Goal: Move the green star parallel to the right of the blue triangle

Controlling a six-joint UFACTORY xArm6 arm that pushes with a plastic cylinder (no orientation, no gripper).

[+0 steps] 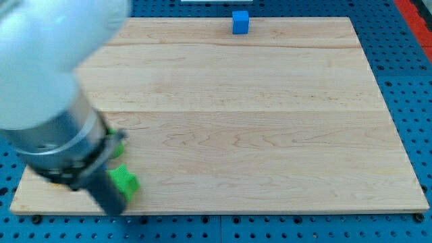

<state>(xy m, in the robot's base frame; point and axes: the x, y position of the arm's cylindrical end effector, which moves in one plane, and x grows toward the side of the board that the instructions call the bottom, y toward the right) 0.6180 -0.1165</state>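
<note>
A green block (125, 181), its shape partly hidden, lies near the board's bottom left corner. A second bit of green (117, 150) shows just above it, mostly hidden by the arm. My rod slants down past the green block's left side, and my tip (116, 210) rests just below and left of it, touching or nearly touching it. A blue block (240, 21) that looks square sits at the board's top edge, near the middle. No blue triangle shows. The arm's big blurred body covers the view's upper left.
The wooden board (270, 135) lies on a blue perforated table (412, 81). The board's bottom edge runs close under my tip. The arm hides the board's left edge.
</note>
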